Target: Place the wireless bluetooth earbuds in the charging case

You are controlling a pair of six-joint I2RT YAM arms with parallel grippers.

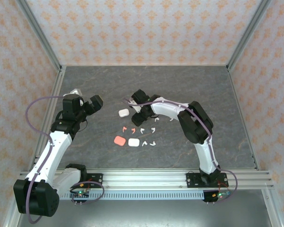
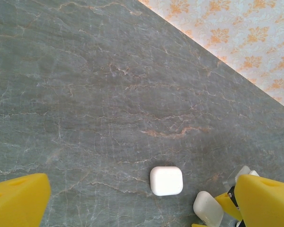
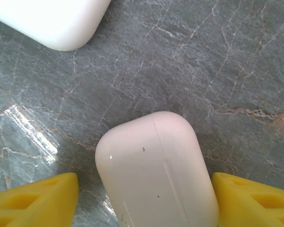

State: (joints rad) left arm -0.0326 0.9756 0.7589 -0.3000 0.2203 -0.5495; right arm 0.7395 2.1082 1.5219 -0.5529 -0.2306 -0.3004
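Top view: earbuds [image 1: 142, 130] loose on table [image 1: 203, 94], just base-side of right gripper [image 1: 136, 112] fingers; left gripper [image 1: 92, 103] well apart.
Left wrist: fingers [image 2: 16, 201] spread wide, empty (white case [image 2: 166, 180] ahead between them).
Right wrist: fingers [image 3: 253, 201] partly open, straddling second case [image 3: 156, 175], one touching, the other apart.

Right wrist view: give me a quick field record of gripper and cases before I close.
right gripper: open, yellow fingers either side of a case
case between fingers: white rounded plastic charging case, flat on grey stone table
grip: gap at one finger, not clamped
second white case: upper left, apart
left gripper: open, empty
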